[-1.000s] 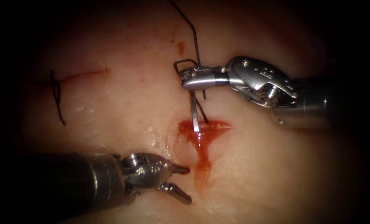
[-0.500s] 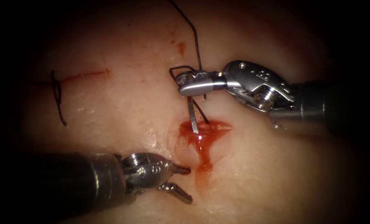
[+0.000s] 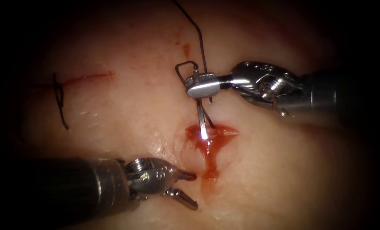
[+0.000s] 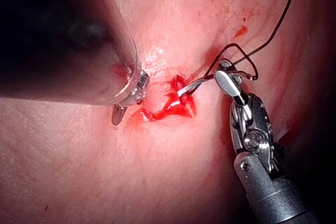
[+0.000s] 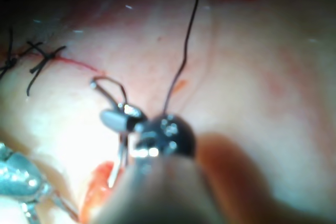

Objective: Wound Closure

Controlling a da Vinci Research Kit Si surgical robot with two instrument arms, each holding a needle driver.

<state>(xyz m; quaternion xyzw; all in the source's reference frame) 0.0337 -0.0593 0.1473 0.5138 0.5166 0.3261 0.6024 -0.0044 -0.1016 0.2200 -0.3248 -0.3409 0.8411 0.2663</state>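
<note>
We see the right tool coming in from 3 o'clock, its jaws closed on the needle near the swaged end, where the thread joins. From that grip the needle runs down toward 6 o'clock, and its tip sits in the open cut on the tissue, in the red fluid that pools there and trails toward 6 o'clock. We cannot tell how deep the tip goes, because the fluid hides it.

Against the picture from 1 second ago, the right tool's wrist has rolled: the jaws now show their broad flat face, and the needle shaft catches a bright glint just above the cut. The grip point and the tip have hardly shifted, so we read this as a turn of the needle about its own curve rather than a lift away. We judge the bite to be under way but not finished, since no tip shows on the far edge of the cut.

The left tool lies at 7 o'clock of the cut, jaws parted about halfway and holding nothing. It has stayed put over the last second, its upper jaw tip just beside the trail of fluid.

The thread leaves the right jaws in a small loop at 10 o'clock and then climbs toward 12 o'clock. At 9 o'clock, well apart, an earlier stitch with cut ends crosses a closed stretch.
</note>
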